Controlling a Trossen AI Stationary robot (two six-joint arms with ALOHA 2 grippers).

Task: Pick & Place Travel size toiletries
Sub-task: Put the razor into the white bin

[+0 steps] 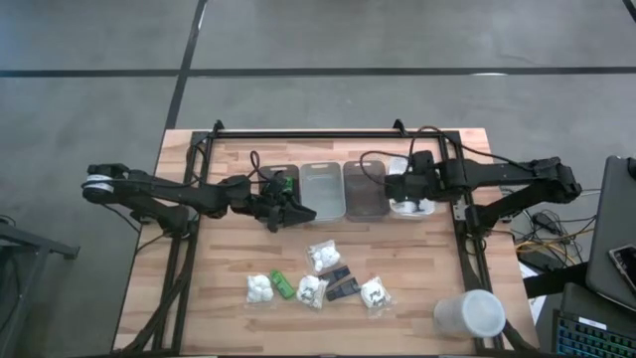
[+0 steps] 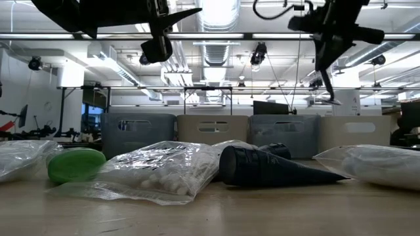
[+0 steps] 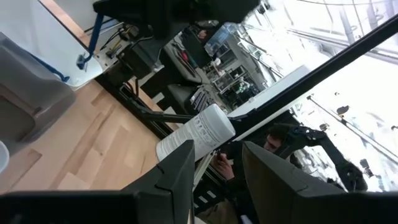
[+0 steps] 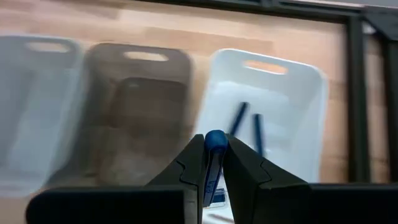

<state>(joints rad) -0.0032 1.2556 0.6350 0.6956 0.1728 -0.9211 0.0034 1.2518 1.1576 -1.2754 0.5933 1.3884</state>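
Right wrist view: we're pinching a blue razor stick (image 4: pixel 214 163) in the right gripper (image 4: pixel 213 163) over the white bin (image 4: pixel 311 124) at right; light, stiff, slippery, so grip mid-shaft. Left gripper (image 3: pixel 214 171) is hanging released.

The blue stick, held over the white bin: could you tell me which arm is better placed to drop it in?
The right. Its pincer is shut on the blue stick directly above the white bin, which already holds two sticks. The left pincer hangs by the far-left bin, empty.
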